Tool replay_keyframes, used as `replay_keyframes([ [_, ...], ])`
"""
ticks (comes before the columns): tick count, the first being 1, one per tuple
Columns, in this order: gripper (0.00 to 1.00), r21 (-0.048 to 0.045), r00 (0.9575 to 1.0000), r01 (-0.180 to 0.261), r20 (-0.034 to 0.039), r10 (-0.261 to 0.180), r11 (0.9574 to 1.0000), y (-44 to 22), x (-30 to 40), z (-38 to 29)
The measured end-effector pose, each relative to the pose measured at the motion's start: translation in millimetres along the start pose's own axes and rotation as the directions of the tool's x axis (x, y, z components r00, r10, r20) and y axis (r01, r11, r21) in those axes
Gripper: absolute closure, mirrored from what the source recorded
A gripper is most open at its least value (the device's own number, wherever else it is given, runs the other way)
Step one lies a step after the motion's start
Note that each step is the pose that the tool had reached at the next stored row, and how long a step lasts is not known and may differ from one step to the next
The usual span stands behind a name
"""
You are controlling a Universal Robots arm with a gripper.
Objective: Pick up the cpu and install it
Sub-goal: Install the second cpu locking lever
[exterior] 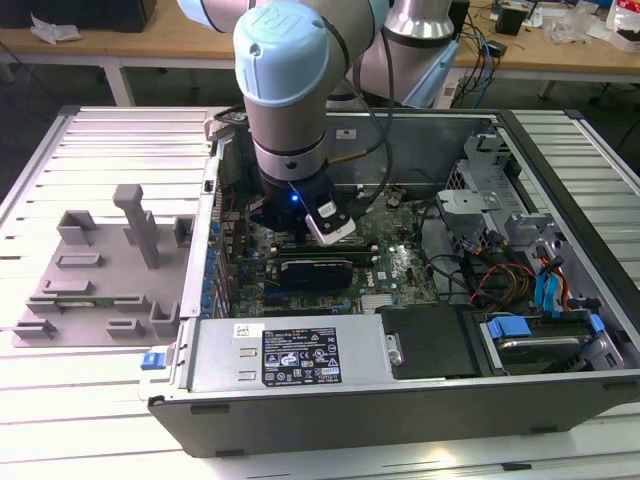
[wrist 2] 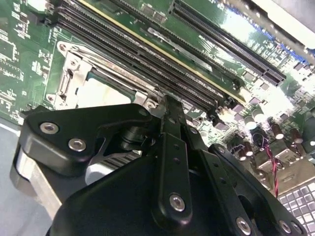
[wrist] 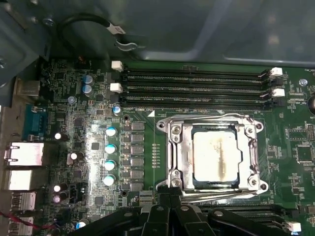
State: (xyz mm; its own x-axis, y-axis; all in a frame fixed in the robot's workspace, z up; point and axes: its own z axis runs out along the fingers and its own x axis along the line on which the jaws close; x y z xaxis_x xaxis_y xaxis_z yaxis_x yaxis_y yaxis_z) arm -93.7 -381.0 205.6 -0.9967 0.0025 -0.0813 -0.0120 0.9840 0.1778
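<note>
cpu (wrist: pixel 214 157) seated in socket (wrist: pixel 172 157) — gripper (wrist: pixel 170 199) beside

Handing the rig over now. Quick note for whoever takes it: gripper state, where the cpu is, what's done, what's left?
Gripper: down inside the open computer case, just over the motherboard, at the edge of the socket frame. It is shut; nothing is visibly held.
The cpu: lying flat in the socket, silver top up, inside the metal frame, beside the memory slots. The second wrist view shows it there too.
Done: the cpu is off the grey fixture and sits in the socket.
Left: confirm that it is seated squarely; I can't tell whether the frame is latched.
</note>
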Motion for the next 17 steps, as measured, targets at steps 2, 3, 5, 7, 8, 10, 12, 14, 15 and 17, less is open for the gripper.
replay_keyframes([
  [2,0.89,-0.0184,1.0,0.0,0.0068,0.0,0.9998,-0.3,6.2,1.5],
  [3,0.89,-0.0217,1.0,0.0,0.008,0.0,0.9998,-0.4,7.3,2.0],
  [5,0.89,-0.0283,0.9999,0.0,0.0111,0.0,0.9996,-0.4,8.5,2.7],
  [7,0.89,-0.0295,0.9999,0.0,0.011,0.001,0.9996,-0.5,8.6,2.5],
  [8,0.89,-0.0297,0.9999,0.0,0.011,0.001,0.9996,-0.5,8.5,2.4],
  [10,0.89,-0.0296,0.9999,0.0,0.011,0.001,0.9996,2.0,7.4,-11.3],
  [12,0.89,-0.0295,0.9999,0.0,0.011,0.001,0.9996,4.1,6.5,-22.7],
  [14,0.89,-0.0298,0.9999,0.0,0.0111,0.001,0.9996,6.5,4.9,-35.6],
  [15,0.89,-0.0297,0.9999,0.0,0.0108,0.001,0.9996,6.8,1.1,-37.5],
  [17,0.89,-0.0297,0.9999,0.0,0.0102,0.001,0.9996,6.8,-3.6,-37.5],
])
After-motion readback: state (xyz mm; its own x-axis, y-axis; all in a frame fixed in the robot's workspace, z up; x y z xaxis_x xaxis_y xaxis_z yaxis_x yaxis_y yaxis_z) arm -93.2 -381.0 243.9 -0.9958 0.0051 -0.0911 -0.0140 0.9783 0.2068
